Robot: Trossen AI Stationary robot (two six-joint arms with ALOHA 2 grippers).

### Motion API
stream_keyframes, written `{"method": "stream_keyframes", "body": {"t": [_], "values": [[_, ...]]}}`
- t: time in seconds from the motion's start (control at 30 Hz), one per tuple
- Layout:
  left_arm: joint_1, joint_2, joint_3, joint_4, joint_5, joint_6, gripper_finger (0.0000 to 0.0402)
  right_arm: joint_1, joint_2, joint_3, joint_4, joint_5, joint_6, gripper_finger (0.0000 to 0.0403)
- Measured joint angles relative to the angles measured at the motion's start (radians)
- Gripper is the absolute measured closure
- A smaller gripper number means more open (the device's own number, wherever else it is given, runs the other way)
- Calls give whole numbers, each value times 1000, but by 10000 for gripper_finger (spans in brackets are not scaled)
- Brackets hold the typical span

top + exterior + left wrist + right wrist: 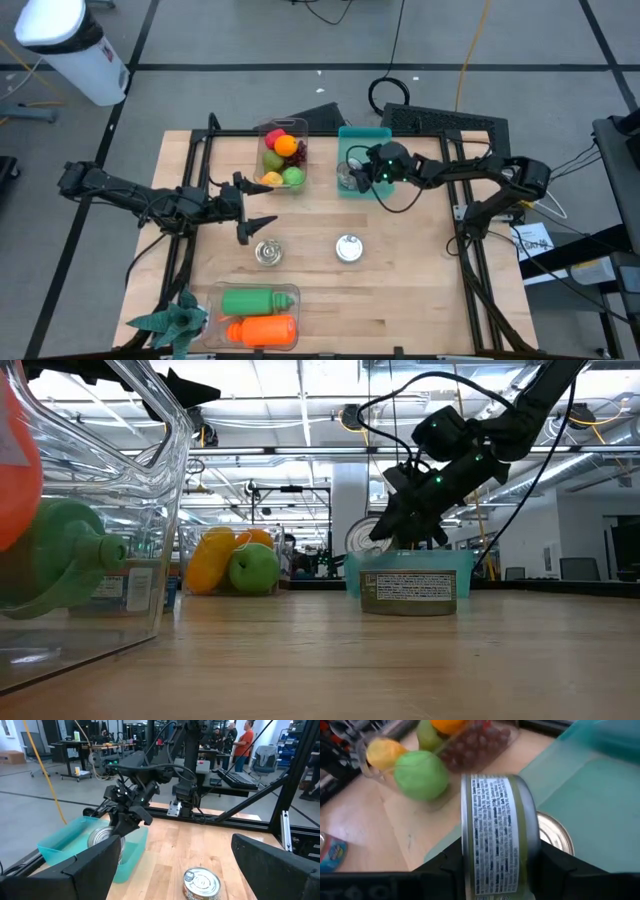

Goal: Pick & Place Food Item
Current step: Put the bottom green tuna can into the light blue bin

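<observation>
My right gripper [352, 176] hangs over the near end of the teal bin [365, 150] and is shut on a tin can [497, 835] with a printed label. A second can [556, 836] lies in the bin under it. My left gripper [262, 203] is open and empty above the table, left of the bin; its fingers frame the left wrist view. Two more cans stand on their bases on the wood: one [268, 252] just near of my left gripper, one [348, 247] at mid-table, also in the low view [408, 590]. My right gripper pinches the can between its two fingers [445, 867], which stand on the can's two flat ends [465, 845]. The labelled round side faces the wrist camera. The fingers slant down from the table's right side. The can is lifted clear, on edge, above the bin's near end.
A clear tub of fruit [282, 155] stands just left of the teal bin. A clear tub with a green and an orange bottle [258, 316] and a green plant figure [175, 320] sit at the near left. People stand in the room beyond [244, 742].
</observation>
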Motion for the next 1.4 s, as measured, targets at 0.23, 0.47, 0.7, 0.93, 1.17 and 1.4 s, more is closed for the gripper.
{"method": "stream_keyframes", "body": {"t": [0.23, 0.47, 0.7, 0.93, 1.17, 1.4], "values": [[0, 0, 0, 0, 0, 0, 11, 9, 2, -2, -20, 2, -33, 212], [0, 0, 0, 0, 0, 0, 11, 11, -1, -2, -11, 5, -126, 169], [0, 0, 0, 0, 0, 0, 11, 11, -1, -2, -24, 32, -187, 152], [0, 0, 0, 0, 1, 0, 11, 11, -1, -2, -85, 9, -145, 160], [0, 0, 0, 0, 1, 0, 11, 12, -2, -2, -11, -164, -73, 159], [0, 0, 0, 0, 1, 0, 11, 11, -2, -2, -12, -157, -97, 162]]}}
